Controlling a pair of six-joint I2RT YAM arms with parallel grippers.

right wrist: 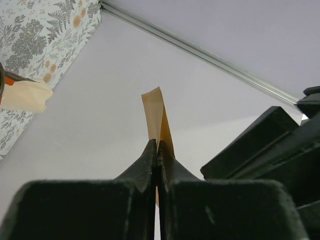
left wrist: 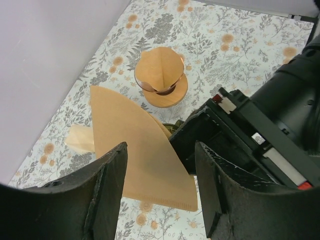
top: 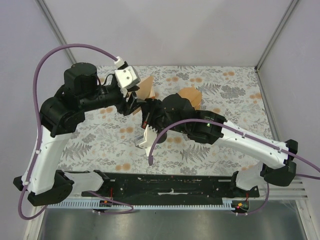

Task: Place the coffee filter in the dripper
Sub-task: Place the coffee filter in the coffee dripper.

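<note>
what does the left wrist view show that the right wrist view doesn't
Only the left wrist: the dripper in full, the filter's flat face, and the open left jaws. Only the right wrist: the right jaws shut on the filter's edge, with a wall rail behind. Both: the filter and the patterned cloth.

Floral tablecloth [top: 235,95], pale lilac walls [top: 175,30]
</note>
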